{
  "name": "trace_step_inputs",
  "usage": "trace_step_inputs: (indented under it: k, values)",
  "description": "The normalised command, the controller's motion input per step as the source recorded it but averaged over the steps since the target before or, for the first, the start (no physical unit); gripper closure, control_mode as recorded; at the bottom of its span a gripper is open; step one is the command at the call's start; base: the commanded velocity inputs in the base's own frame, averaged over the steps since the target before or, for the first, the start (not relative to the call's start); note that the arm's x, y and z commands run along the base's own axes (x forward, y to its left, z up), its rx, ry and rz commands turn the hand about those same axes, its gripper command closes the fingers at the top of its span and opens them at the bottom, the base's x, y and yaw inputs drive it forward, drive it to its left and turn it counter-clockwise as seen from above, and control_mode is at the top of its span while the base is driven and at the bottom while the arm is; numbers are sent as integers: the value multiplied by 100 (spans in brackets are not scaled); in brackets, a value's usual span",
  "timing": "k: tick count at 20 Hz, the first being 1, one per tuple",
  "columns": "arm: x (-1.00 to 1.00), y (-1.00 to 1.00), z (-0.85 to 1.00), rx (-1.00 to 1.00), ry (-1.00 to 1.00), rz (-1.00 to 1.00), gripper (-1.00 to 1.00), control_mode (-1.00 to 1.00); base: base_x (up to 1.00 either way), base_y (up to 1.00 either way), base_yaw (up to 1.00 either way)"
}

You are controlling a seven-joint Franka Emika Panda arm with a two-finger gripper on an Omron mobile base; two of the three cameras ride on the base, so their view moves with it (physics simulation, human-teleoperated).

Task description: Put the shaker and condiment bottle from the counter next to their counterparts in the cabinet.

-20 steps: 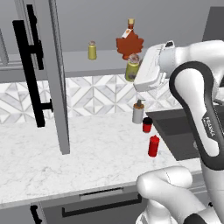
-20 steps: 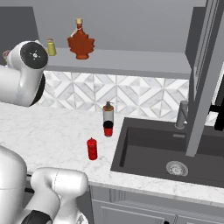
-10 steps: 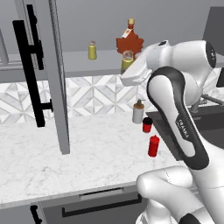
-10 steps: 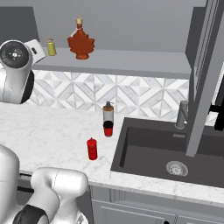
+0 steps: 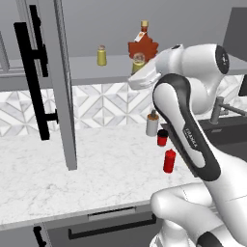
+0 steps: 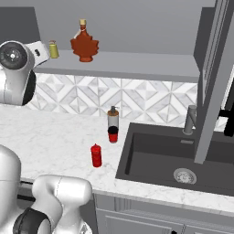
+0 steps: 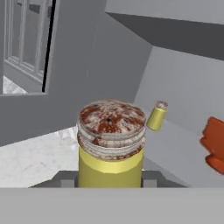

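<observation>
My gripper (image 7: 110, 179) is shut on the yellow-green shaker (image 7: 110, 148), whose speckled cap faces the hand camera. In the left base view the gripper (image 5: 138, 73) holds that shaker (image 5: 138, 62) at shelf height, right in front of the red-brown maple-leaf bottle (image 5: 143, 46). The matching shaker (image 5: 102, 55) (image 6: 54, 49) (image 7: 156, 116) stands further left on the cabinet's grey shelf (image 5: 82, 73), with the maple-leaf bottle (image 6: 84, 43) (image 7: 214, 144) beside it. The all-red condiment bottle (image 5: 169, 160) (image 6: 96, 155) stands upright on the white marble counter (image 5: 96, 169).
The open grey cabinet door (image 5: 60, 82) with its black bar handle (image 5: 34, 72) hangs to the left. A grey soap pump bottle (image 5: 152, 124) and a short red cup (image 5: 162, 138) stand by the backsplash. A dark sink (image 6: 169, 160) and faucet (image 6: 189, 119) lie to the right.
The arm has carried the held shaker upward and a little left, closer to the shelf and the maple-leaf bottle. The condiment bottle and the shelf items have not moved.
</observation>
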Motion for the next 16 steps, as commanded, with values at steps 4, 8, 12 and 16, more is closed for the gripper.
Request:
trace_step_inputs:
  k: [4,8,12,16]
  values:
    - [29,-1,0,20,0,-9,100,-100,0,0,0]
    - [30,0,-3,23,6,-4,100,-100,0,0,0]
    - [49,0,-16,22,21,-1,100,-100,0,0,0]
    - [46,0,7,12,9,-2,100,-100,0,0,0]
